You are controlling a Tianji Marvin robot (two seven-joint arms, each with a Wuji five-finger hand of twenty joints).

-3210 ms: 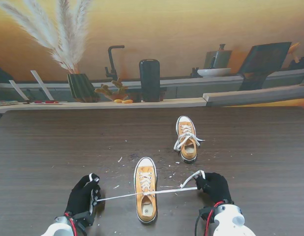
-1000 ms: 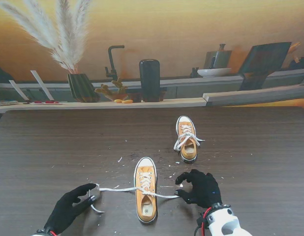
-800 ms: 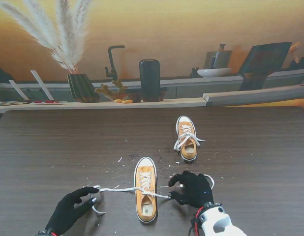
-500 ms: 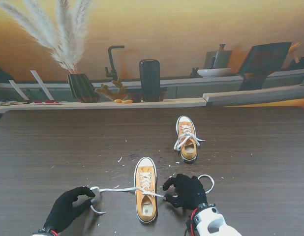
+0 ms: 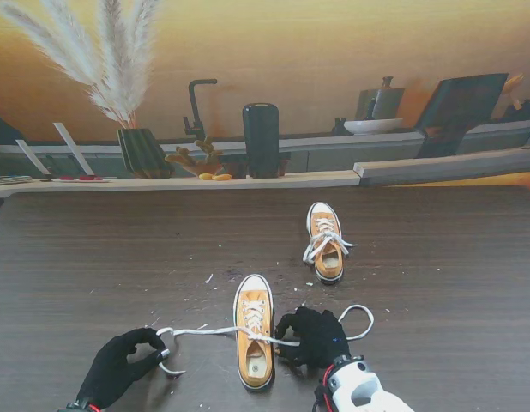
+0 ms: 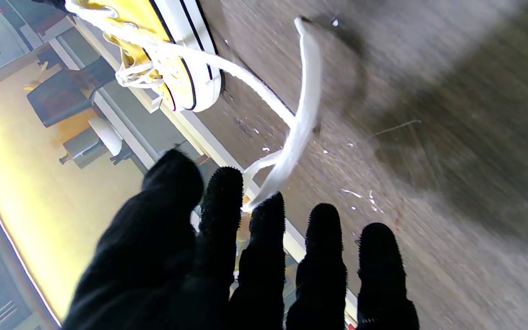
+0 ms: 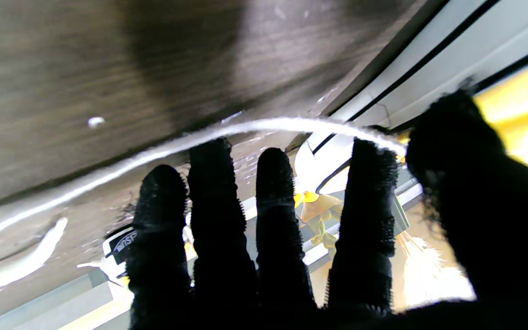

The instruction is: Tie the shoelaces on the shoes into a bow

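Observation:
A yellow sneaker (image 5: pixel 254 336) lies close to me on the dark table, its white lace (image 5: pixel 205 330) stretched out to both sides. My left hand (image 5: pixel 119 366) in a black glove is part open at the left lace end (image 6: pixel 291 146), left of the shoe. My right hand (image 5: pixel 313 336) presses against the shoe's right side, with the right lace (image 7: pixel 255 130) loose between thumb and forefinger. That lace curls in a loop (image 5: pixel 361 318) to the right of the hand. A second yellow sneaker (image 5: pixel 326 242) with a tied lace lies farther away.
Small white scraps (image 5: pixel 209 278) are scattered on the table around the near shoe. A shelf along the table's far edge carries a dark cylinder (image 5: pixel 261 140), a vase with pampas grass (image 5: pixel 141 151) and a tap (image 5: pixel 196 107).
My right hand has slid left until it reached the shoe's side, moving along its lace, which lies in a loop to the right. My left hand has opened wider at its lace end.

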